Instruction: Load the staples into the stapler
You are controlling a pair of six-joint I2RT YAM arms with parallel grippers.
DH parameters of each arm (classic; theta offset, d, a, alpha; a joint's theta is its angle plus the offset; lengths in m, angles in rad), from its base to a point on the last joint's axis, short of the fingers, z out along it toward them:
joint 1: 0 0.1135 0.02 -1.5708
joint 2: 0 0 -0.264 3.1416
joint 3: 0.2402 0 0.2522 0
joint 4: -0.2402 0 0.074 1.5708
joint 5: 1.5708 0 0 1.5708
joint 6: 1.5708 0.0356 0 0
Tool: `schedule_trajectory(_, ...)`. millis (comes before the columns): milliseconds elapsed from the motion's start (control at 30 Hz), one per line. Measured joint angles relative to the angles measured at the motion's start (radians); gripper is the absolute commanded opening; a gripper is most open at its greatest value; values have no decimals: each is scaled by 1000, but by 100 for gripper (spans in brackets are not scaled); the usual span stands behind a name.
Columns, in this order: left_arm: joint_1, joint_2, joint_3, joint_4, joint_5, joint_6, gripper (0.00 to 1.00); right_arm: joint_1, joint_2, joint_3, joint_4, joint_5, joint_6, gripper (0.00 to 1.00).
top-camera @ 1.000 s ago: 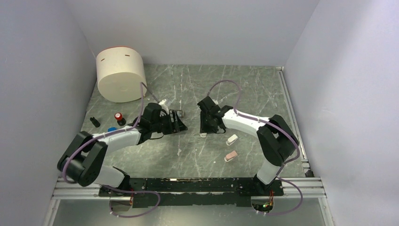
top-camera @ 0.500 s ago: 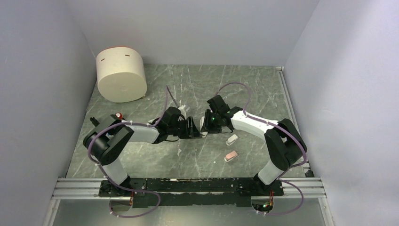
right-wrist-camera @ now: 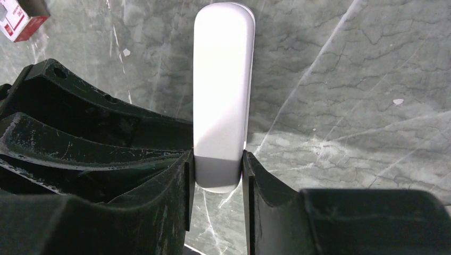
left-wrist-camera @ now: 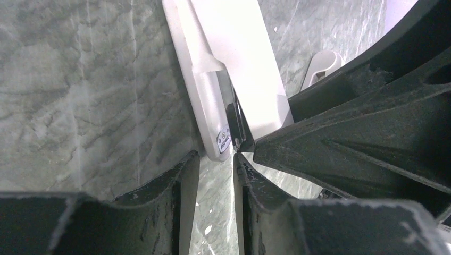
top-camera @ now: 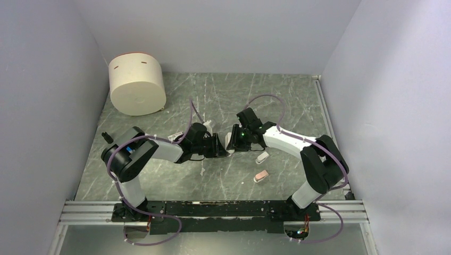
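Observation:
My right gripper (right-wrist-camera: 218, 169) is shut on one end of the slim white stapler (right-wrist-camera: 222, 90), which sticks out away from the jaws over the table. In the left wrist view the stapler (left-wrist-camera: 234, 58) runs up from the mouth of my left gripper (left-wrist-camera: 215, 162). Its rounded end, with a dark metal part beside it, sits right at the fingertips (left-wrist-camera: 187, 171). The jaws stand narrowly apart, with table showing between them. From above, the two grippers meet tip to tip at the stapler (top-camera: 230, 140). The red-and-white staples box (right-wrist-camera: 20, 18) lies beyond. The staple block itself is not visible.
A short white stubby piece (top-camera: 262, 157) and a pink stubby piece (top-camera: 260, 176) lie right of the grippers. A large cream cylinder (top-camera: 136, 85) stands at the back left. A small dark item (top-camera: 107, 137) sits by the left wall.
My left arm has swung right to meet the right gripper, and its jaws have narrowed. The right gripper shifted slightly with the stapler, then held still.

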Motion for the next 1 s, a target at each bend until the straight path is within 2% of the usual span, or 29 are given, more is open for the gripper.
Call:
schedule_trajectory(167,-3,0,-3,15,-31,-8,28,-7,-14,-4,2,-1,3,10)
schedule_trajectory(467,-5,5,-38,95,-32,-46,22,-12,-22,-4,-6,-29,-1,11)
schedule_trajectory(633,-5,7,-55,129,-29,-66,5,-13,-20,-4,-15,-52,-9,11)
schedule_trajectory(1000,-6,25,-53,128,-33,-64,5,-16,-20,47,-101,-34,-45,16)
